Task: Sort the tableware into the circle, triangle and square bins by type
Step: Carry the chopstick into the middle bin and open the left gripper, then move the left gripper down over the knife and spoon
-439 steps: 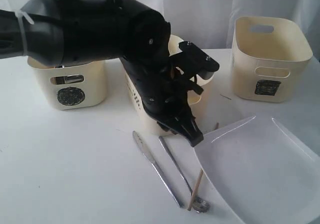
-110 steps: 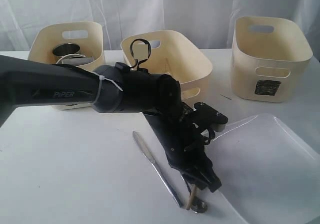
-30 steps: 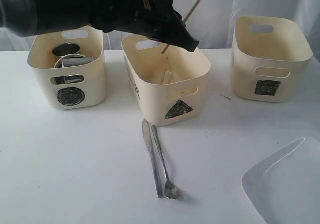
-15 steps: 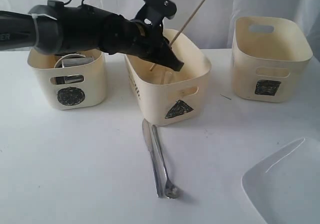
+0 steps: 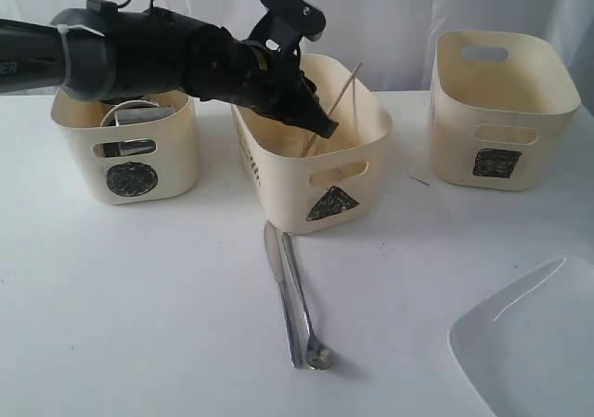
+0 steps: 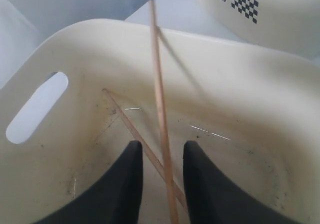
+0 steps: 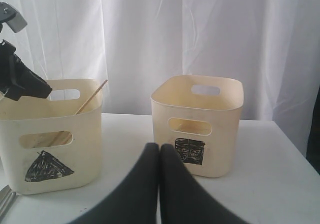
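Chopstick (image 5: 343, 92) is leaning inside the triangle bin (image 5: 278, 162), loose between the parted jaws of your left gripper (image 6: 163, 144), so you are finishing this drop. Next you are likely needing to lift clear and go for the knife (image 5: 278, 287) and spoon (image 5: 302, 306) lying on the white table (image 5: 139, 296). Your right gripper (image 7: 159, 154) is sitting closed; curtains (image 5: 399, 8) are hanging behind.

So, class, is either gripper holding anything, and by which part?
Nothing is held. The left gripper has its jaws apart around the leaning chopstick in the triangle bin; the right gripper is shut, empty.
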